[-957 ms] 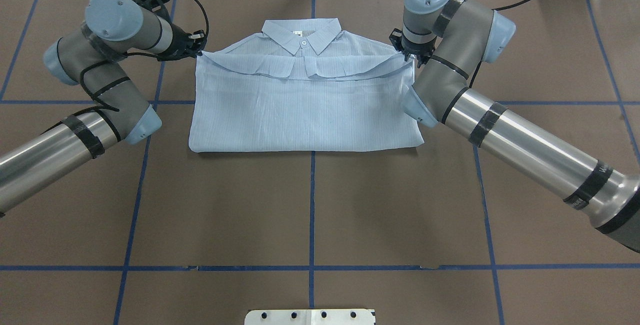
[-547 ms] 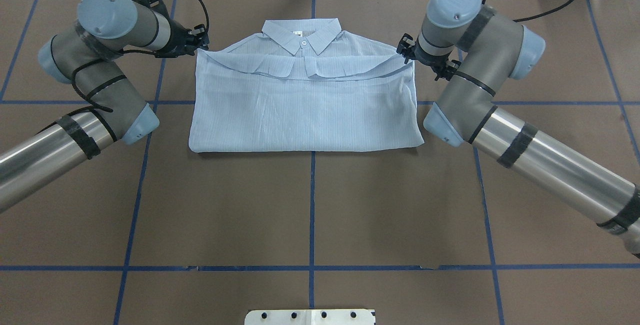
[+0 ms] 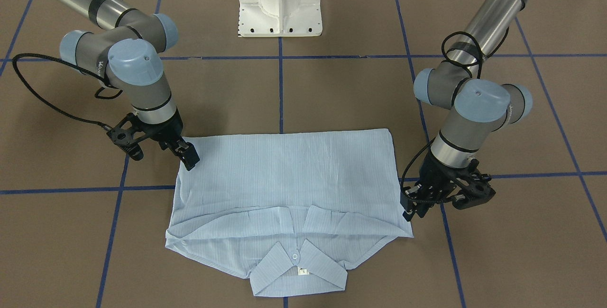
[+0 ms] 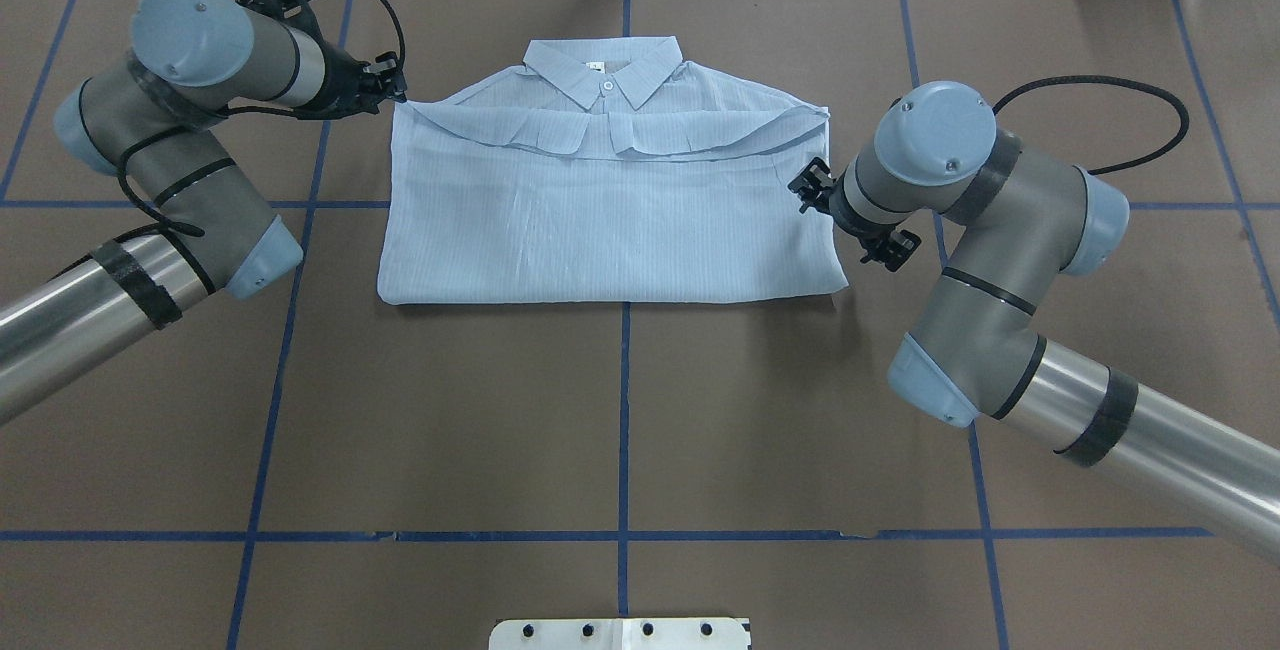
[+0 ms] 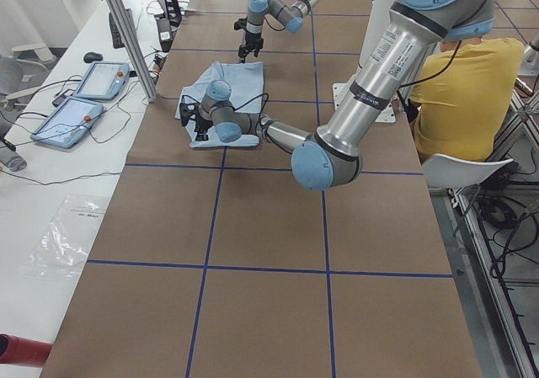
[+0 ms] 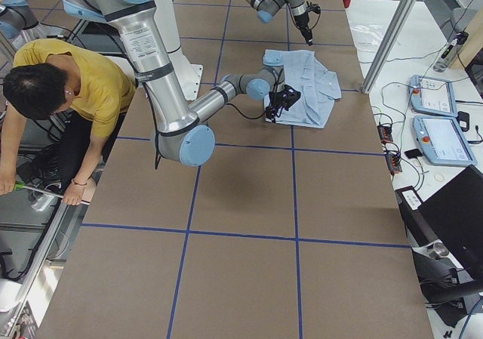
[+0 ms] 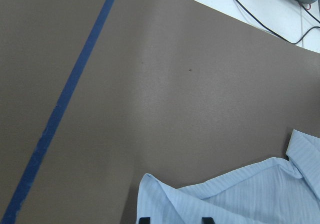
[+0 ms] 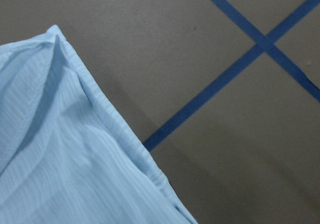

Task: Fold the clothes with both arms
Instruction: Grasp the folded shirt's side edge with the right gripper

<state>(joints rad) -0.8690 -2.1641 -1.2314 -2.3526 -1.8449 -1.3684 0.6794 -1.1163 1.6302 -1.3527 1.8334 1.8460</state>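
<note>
Standing behind the robot and looking across, the left arm (image 4: 170,145) reaches in first, elbow bent. Its left gripper (image 4: 388,90) is right at the shirt's far left corner. In the left wrist view two dark fingertips (image 7: 145,219) sit a moderate gap apart at the bottom of the frame, with the pale cloth corner lying below and between them. So the jaws are parted and gripping nothing. I can't tell whether they brush the fabric.

The shirt (image 4: 610,220) lies flat on the brown table (image 4: 450,410), in the far half, straddling the blue tape line (image 4: 623,400) that runs down the middle. It is folded into a broad rectangle. The collar (image 4: 605,70) points away from the robot, buttoned at the top, with a small white tag (image 4: 594,65) showing inside it. A folded band of cloth crosses just below the collar.

Further right, the right arm (image 4: 990,230) bends back on itself. Its right gripper (image 4: 812,192) hovers at the shirt's right edge, partway between the shoulder fold and the near folded edge. From the front its fingers look spread, with no cloth between them.

Off to the robot's side, beyond the table, a person in a yellow top (image 5: 459,92) sits turned away.
</note>
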